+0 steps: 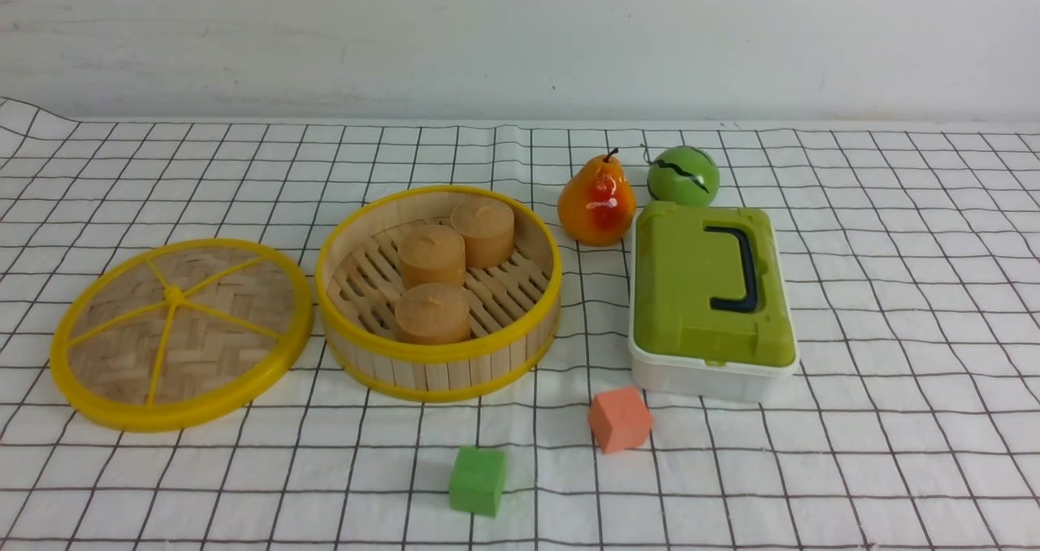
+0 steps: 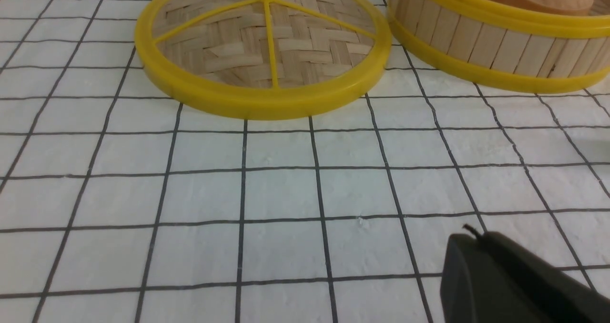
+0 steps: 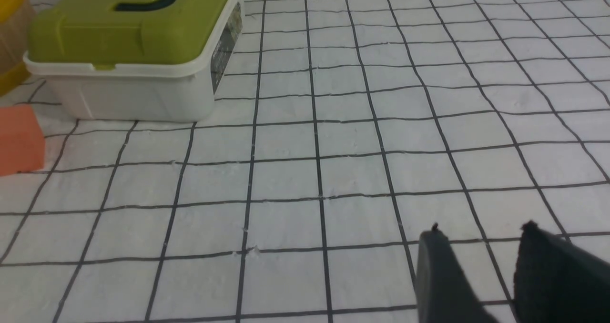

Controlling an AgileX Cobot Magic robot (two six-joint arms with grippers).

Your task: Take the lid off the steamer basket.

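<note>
In the front view the lid [image 1: 182, 331] lies flat on the counter [image 1: 894, 291] at left of centre, just beside the open steamer basket [image 1: 439, 291], with neither arm in frame. In the left wrist view the lid fills the upper middle, up and left of the left claw [image 2: 505, 275] at lower right, bare cloth between; its fingers are together, shut on nothing. In the right wrist view the right claw [image 3: 481, 266] at lower right stands slightly parted, holding nothing, over open counter.

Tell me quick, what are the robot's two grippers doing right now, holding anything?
Left gripper: holds nothing; it is shut, its fingers together.
Right gripper: open, holding nothing, a gap between its fingers.
</note>
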